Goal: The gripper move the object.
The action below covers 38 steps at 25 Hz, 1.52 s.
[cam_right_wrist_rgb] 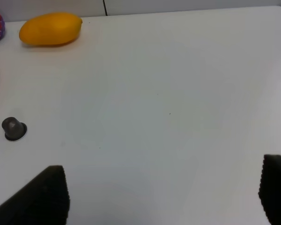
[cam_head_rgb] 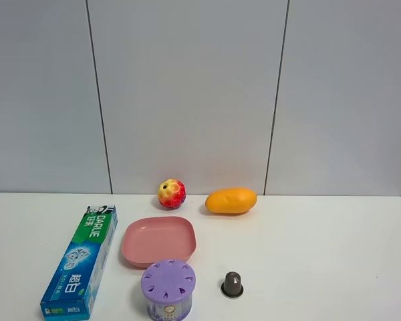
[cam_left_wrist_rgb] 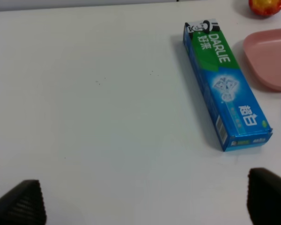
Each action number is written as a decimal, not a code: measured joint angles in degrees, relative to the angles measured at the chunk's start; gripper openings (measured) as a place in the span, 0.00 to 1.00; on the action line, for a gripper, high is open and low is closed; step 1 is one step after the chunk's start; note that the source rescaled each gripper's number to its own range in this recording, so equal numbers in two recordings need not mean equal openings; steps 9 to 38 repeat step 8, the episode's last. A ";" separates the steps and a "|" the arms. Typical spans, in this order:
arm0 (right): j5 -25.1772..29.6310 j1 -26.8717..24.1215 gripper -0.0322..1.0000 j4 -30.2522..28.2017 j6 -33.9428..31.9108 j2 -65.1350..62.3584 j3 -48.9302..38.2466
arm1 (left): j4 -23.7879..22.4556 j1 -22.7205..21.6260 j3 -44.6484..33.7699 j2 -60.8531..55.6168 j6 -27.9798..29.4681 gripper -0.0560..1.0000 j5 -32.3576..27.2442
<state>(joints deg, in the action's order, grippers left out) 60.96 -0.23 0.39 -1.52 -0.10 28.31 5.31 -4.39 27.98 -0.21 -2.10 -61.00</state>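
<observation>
The toothpaste box (cam_head_rgb: 80, 261), green and blue with white DARLIE lettering, lies flat on the white table at the left, its long side running front to back. It also shows in the left wrist view (cam_left_wrist_rgb: 225, 84). My left gripper (cam_left_wrist_rgb: 145, 201) is open and empty; its two dark fingertips (cam_left_wrist_rgb: 21, 204) stand wide apart, well short of the box. My right gripper (cam_right_wrist_rgb: 161, 194) is open and empty over bare table, far from the box. Neither gripper shows in the exterior high view.
A pink square plate (cam_head_rgb: 159, 239) lies right of the box. A purple round canister (cam_head_rgb: 168, 289) stands in front of the plate, a small grey capsule (cam_head_rgb: 232, 285) to its right. A red-yellow apple (cam_head_rgb: 172, 193) and a yellow mango (cam_head_rgb: 231, 200) sit by the back wall.
</observation>
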 joint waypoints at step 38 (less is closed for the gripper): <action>0.00 0.00 0.97 0.00 0.00 0.00 0.00 | 0.00 0.00 0.00 0.00 0.00 1.00 0.00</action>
